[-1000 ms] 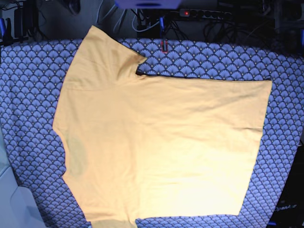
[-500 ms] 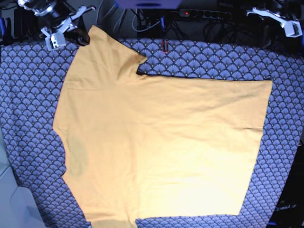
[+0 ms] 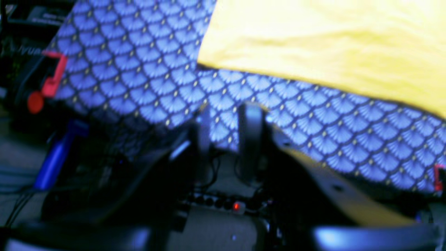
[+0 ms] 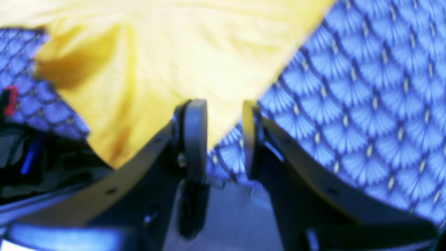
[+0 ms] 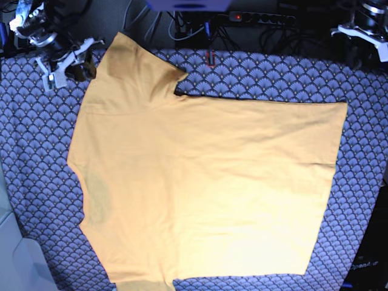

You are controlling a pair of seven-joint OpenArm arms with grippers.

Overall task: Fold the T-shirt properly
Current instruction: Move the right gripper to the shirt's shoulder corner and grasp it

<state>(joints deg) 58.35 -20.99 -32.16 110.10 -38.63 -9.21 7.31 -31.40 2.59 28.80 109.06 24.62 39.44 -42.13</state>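
A plain yellow-orange cotton T-shirt (image 5: 206,182) is lying flat on the blue-grey scallop-patterned cloth (image 5: 36,151); both claws, the right gripper (image 5: 68,65) at upper left and the left gripper (image 5: 364,36) at upper right, are hanging part-open and empty, seemingly positioning to take its far edge.

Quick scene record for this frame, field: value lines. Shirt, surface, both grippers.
garment: T-shirt, yellow-orange, spread flat, one sleeve at the far left of the base view
surface: blue scallop-patterned cloth under the shirt
right gripper: jaws apart, nothing between them, beside the sleeve edge, over the cloth
left gripper: jaws apart, empty, off the shirt near the table's far edge
fold state: no fold made by either arm visible
background: power strip and cables behind the table
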